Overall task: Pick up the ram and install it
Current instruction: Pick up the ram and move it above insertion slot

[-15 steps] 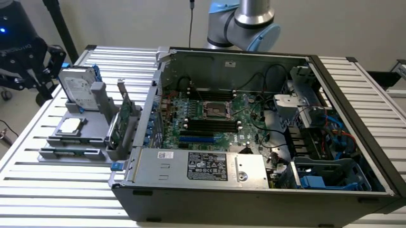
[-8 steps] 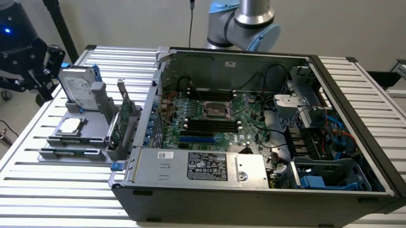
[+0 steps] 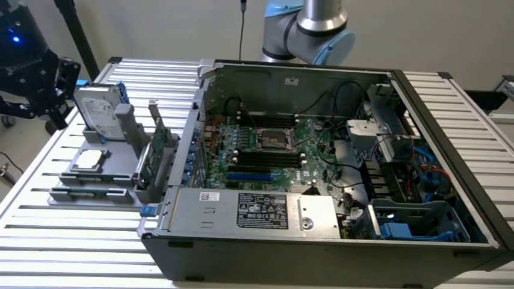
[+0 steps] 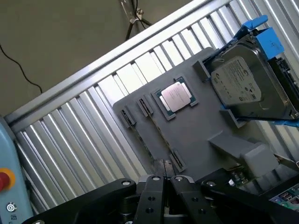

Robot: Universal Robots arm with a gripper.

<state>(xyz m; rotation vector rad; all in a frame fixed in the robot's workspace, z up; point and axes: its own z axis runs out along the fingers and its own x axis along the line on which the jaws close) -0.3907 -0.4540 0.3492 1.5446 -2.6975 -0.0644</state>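
Observation:
The ram (image 3: 88, 192) is a thin green stick lying in the front slot of the grey holder tray (image 3: 120, 162), to the exterior view's left of the open computer case (image 3: 321, 241). Inside the case, the motherboard's black slots (image 3: 269, 158) lie beside the CPU socket (image 3: 273, 138). My gripper (image 3: 50, 114) hangs above and beyond the tray's far left corner, well apart from the ram. In the wrist view my gripper (image 4: 164, 179) has its black fingers (image 4: 153, 186) pressed together with nothing between them, looking down on the tray (image 4: 196, 135).
On the tray stand a silver hard drive with blue rails (image 3: 100, 108) (image 4: 247, 84), a CPU chip (image 3: 88, 158) (image 4: 176, 97) and a tall green expansion card (image 3: 158, 153). The case holds a power supply (image 3: 257, 211) and drive cages (image 3: 410, 180). Ribbed metal table (image 3: 48, 253) all round.

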